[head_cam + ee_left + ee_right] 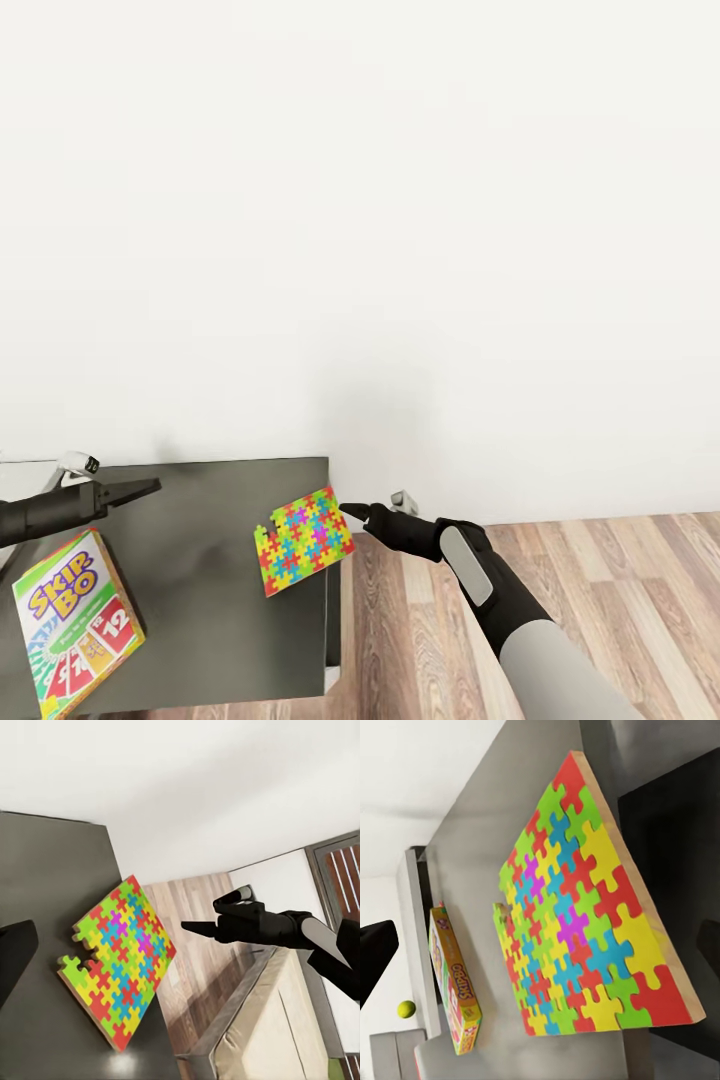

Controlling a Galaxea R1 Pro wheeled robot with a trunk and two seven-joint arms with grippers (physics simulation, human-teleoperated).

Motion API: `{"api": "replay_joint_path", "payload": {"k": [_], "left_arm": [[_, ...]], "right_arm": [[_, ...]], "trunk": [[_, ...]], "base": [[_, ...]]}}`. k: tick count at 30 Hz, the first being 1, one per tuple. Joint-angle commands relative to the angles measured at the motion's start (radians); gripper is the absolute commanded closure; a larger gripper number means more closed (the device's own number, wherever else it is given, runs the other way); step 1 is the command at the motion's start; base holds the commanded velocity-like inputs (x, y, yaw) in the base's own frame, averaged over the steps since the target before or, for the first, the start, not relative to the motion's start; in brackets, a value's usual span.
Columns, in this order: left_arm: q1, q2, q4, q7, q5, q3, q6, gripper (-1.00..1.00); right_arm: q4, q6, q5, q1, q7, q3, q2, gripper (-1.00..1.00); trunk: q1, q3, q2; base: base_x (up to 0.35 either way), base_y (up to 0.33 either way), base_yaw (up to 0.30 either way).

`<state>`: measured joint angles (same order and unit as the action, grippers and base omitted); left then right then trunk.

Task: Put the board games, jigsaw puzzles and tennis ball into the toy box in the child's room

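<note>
The jigsaw puzzle [305, 540] lies flat on the dark table [200, 600], at its edge, with one corner just past the edge toward the right gripper [352, 511]. The fingers of this gripper point at that corner from just beside it and do not touch it. In the head view the tips seem together, but the right wrist view suggests dark fingers on both sides of the puzzle [585, 915], so I cannot tell if they are apart. The left gripper [148, 487] hovers over the far side of the table, near the Skip-Bo box [75, 625]; its fingers look apart and hold nothing. A small tennis ball [406, 1009] shows beyond the box.

The risk, I think, is the thin puzzle. A grip on only the corner can let it tilt and slip, and it would fall to the wooden floor [600, 560]. A push instead of a grip would slide it away over the table.
</note>
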<state>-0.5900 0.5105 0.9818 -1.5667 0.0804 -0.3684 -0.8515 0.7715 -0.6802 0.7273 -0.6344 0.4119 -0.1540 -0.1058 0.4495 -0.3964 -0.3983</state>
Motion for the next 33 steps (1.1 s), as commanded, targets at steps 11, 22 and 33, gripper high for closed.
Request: {"api": "replay_joint_path", "payload": {"k": [11, 22, 33], "left_arm": [[-0.001, 0.0, 0.0, -0.004, -0.001, 0.0, -0.011, -1.0], [-0.001, 0.0, 0.0, -0.004, 0.0, 0.0, -0.011, -1.0], [-0.001, 0.0, 0.0, -0.004, 0.0, 0.0, -0.011, -1.0]], "right_arm": [[-0.002, -0.005, 0.001, -0.001, 0.001, 0.001, 0.0, -1.0], [0.002, -0.005, 0.0, -0.001, 0.001, -0.001, -0.001, -1.0], [0.002, -0.005, 0.001, -0.001, 0.002, -0.001, -0.001, -1.0]], "trunk": [[0.001, -0.009, -0.002], [0.001, -0.018, -0.002], [0.001, -0.028, -0.002]], "base": [[0.0, 0.01, 0.0], [0.0, 0.0, 0.0], [0.0, 0.0, 0.0]]}}
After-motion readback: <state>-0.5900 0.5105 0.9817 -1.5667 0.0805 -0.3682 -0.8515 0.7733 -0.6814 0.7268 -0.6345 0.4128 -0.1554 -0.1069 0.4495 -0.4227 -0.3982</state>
